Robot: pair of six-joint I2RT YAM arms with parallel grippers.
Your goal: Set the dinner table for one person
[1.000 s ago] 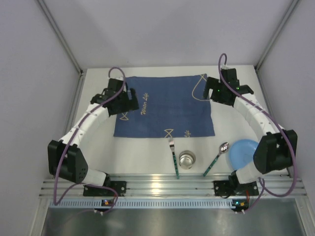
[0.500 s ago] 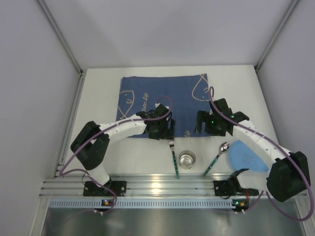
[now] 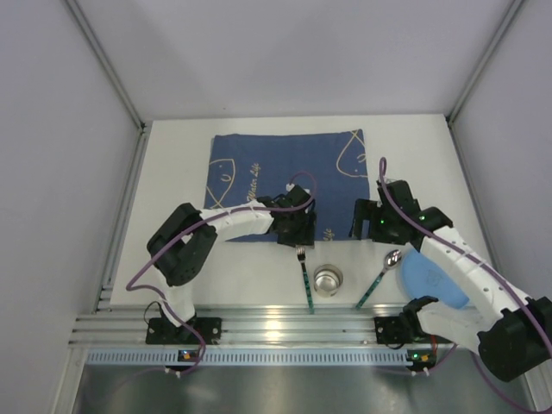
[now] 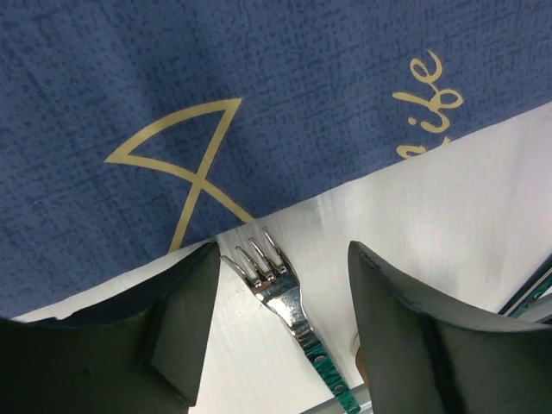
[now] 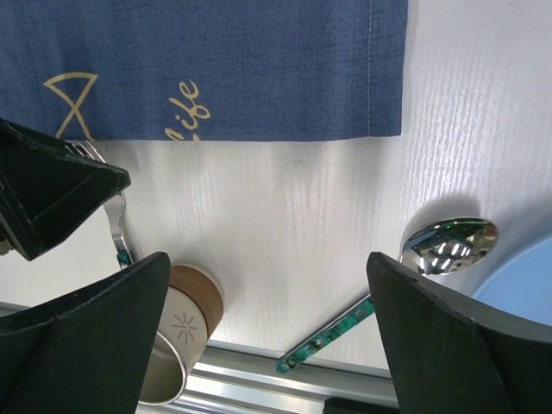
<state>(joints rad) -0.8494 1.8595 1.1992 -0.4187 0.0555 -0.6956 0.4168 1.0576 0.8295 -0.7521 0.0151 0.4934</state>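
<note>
The white dinner table (image 3: pixel 172 185) carries a dark blue cloth mat (image 3: pixel 276 172) at the back. A fork with a green handle (image 3: pixel 305 276) lies in front of the mat's near edge; its tines show in the left wrist view (image 4: pixel 263 263). My left gripper (image 3: pixel 297 231) hovers open just above the fork's tines, one finger on each side (image 4: pixel 280 332). A metal cup (image 3: pixel 328 279), a green-handled spoon (image 3: pixel 382 274) and a light blue plate (image 3: pixel 435 276) sit to the right. My right gripper (image 3: pixel 371 226) is open and empty above the table between cup (image 5: pixel 177 332) and spoon (image 5: pixel 444 241).
A ribbed aluminium rail (image 3: pixel 285 323) runs along the near edge, close to the cutlery handles. Grey walls enclose the table on three sides. The left gripper's finger shows at the left in the right wrist view (image 5: pixel 52 198).
Both arms swung from the mat's sides towards its near edge. The left gripper came down over the fork's tines; the right moved to above the spoon and cup.
</note>
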